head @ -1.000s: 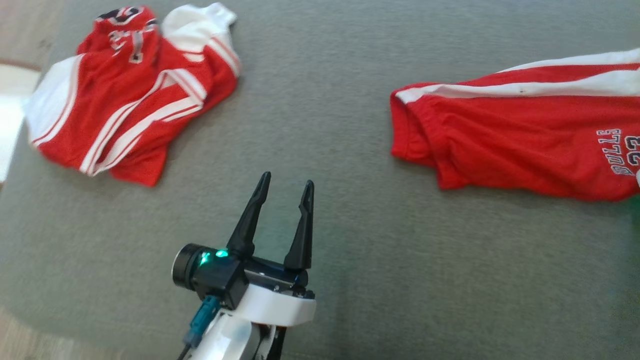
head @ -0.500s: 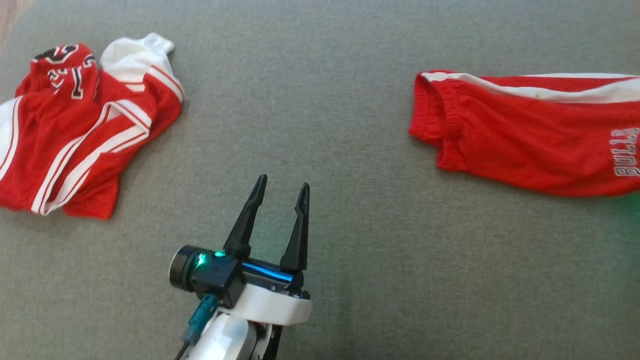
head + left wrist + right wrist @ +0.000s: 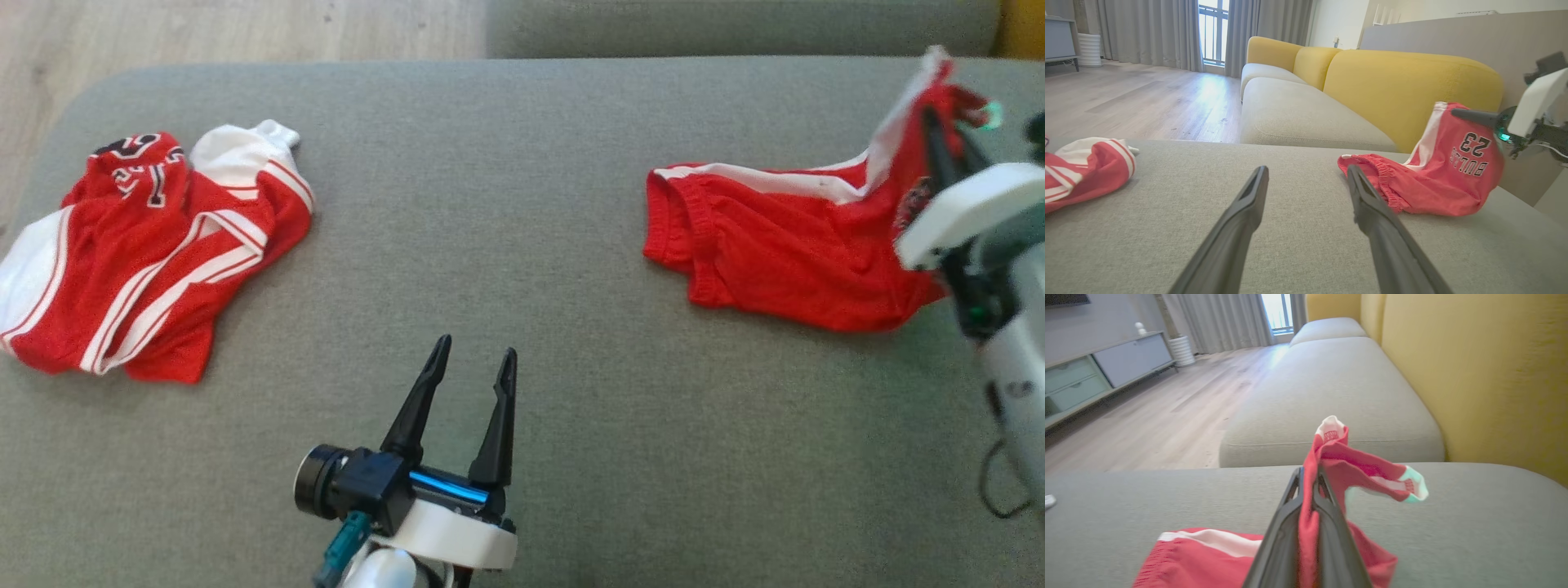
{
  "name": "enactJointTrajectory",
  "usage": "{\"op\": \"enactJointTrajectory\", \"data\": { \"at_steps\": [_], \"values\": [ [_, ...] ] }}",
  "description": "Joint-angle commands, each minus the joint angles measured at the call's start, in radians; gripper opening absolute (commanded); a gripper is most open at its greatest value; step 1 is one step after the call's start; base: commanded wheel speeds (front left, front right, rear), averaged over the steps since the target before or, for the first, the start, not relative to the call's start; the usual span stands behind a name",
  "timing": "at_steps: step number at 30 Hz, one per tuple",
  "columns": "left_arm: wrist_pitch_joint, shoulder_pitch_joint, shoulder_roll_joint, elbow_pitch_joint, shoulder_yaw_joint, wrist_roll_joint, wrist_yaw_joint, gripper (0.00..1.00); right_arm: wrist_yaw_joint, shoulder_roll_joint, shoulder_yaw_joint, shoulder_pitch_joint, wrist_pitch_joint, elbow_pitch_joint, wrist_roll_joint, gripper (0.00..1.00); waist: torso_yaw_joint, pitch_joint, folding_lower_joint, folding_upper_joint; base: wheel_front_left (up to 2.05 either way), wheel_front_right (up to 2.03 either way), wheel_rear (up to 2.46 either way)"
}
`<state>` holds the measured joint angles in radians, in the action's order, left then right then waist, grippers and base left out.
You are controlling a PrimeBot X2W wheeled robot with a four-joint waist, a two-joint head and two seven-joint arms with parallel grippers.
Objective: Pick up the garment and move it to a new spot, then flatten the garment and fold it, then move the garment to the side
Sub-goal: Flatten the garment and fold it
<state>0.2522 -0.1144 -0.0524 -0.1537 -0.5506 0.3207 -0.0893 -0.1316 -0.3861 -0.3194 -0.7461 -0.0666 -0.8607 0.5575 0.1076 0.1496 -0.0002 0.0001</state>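
My right hand is clamped on the red Bulls shorts, one end raised at the right edge of the cushion. My left hand gapes empty. This looks like the folding step; next I lay that end over and let go.

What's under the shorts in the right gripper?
Grey cushion shows all round the shorts. One end hangs from the shut right gripper; the rest lies on the cushion, hiding anything beneath.

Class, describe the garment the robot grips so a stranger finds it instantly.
On the grey fabric cushion, look to the robot's right. Red shorts with a white side stripe lie there, one end raised by the right gripper. Unlike the crumpled red-and-white jersey opposite, they read BULLS 23.
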Motion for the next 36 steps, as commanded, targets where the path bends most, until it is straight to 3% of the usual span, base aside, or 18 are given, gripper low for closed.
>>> {"op": "enactJointTrajectory", "data": {
  "at_steps": [1,10,11,12,13,17,21,28,36],
  "values": [
    [0.01,-0.017,0.002,0.032,0.019,0.008,-0.006,1.0,0.001,0.026,-0.031,-0.021,0.01,0.047,0.009,0.0,0.015,-0.012,0.0002,-0.0001,0.0,0.0,0.0],
    [0.01,-0.019,0.002,0.034,-0.001,0.025,-0.014,1.0,0.001,0.166,-0.157,0.001,0.064,0.092,0.018,0.0,0.06,-0.008,0.0002,-0.0001,0.0,0.0,0.0],
    [0.01,-0.02,0.002,0.032,-0.003,0.026,-0.013,1.0,0.001,0.18,-0.173,0.005,0.071,0.092,0.02,0.32,0.065,-0.006,0.0002,-0.0001,0.0,0.0,0.0],
    [0.01,-0.022,0.002,0.031,-0.005,0.028,-0.013,1.0,0.001,0.191,-0.188,0.011,0.076,0.093,0.023,0.84,0.068,-0.004,0.0002,-0.0001,0.0,0.0,0.0],
    [0.01,-0.024,0.002,0.03,-0.006,0.03,-0.013,1.0,0.001,0.2,-0.198,0.017,0.075,0.097,0.028,1.0,0.072,-0.003,0.0002,-0.0001,0.0,0.0,0.0],
    [0.01,-0.025,0.002,0.028,-0.004,0.034,-0.017,1.0,0.001,0.201,-0.235,0.047,0.058,0.131,0.044,1.0,0.076,-0.003,0.0002,-0.0001,0.0,0.0,0.0],
    [0.01,-0.018,0.002,0.03,0.005,0.034,-0.023,1.0,0.001,0.155,-0.241,0.089,0.01,0.202,0.055,1.0,0.065,-0.01,0.0002,-0.0001,0.0,0.0,0.0],
    [0.01,0.023,0.002,0.037,0.051,0.03,-0.036,1.0,0.001,0.058,-0.156,0.211,-0.088,0.293,0.036,1.0,0.013,-0.057,0.0002,-0.0001,0.0,0.0,0.0],
    [0.01,0.123,0.002,0.056,0.148,0.022,-0.055,1.0,0.001,0.057,-0.062,0.407,-0.182,0.368,-0.004,1.0,-0.049,-0.156,0.0002,-0.0001,0.0,0.0,0.0]
  ]
}}
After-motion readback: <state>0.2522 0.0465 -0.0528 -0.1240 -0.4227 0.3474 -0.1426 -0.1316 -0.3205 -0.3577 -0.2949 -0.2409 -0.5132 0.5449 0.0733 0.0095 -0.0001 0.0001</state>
